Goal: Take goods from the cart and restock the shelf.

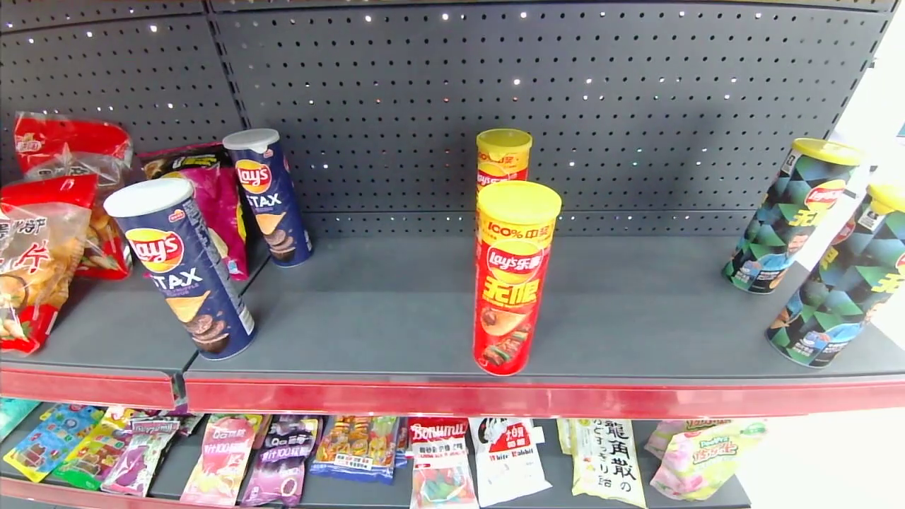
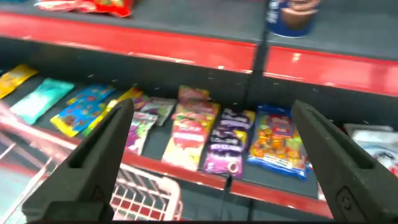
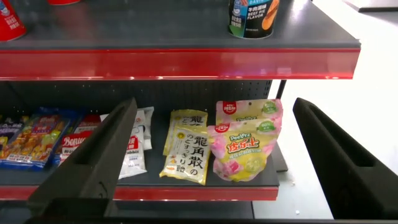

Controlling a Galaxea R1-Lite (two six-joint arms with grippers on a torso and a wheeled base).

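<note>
The grey shelf (image 1: 396,318) with a red front lip carries upright chip cans. Two navy cans stand at the left, one in front (image 1: 180,265) and one behind (image 1: 269,194). Two red and yellow cans stand in the middle, the nearer (image 1: 515,276) ahead of the farther (image 1: 503,157). Two green patterned cans (image 1: 795,215) (image 1: 841,283) lean at the right. My left gripper (image 2: 214,152) is open and holds nothing, hanging above the white wire cart (image 2: 143,199) before the lower shelf. My right gripper (image 3: 217,155) is open too, nothing in it, facing the lower shelf's right end.
Red and pink snack bags (image 1: 49,212) crowd the upper shelf's left end. Flat candy packets (image 1: 283,452) lie in a row on the lower shelf (image 3: 205,186). Bare shelf shows between the navy and red cans and between the red and green cans.
</note>
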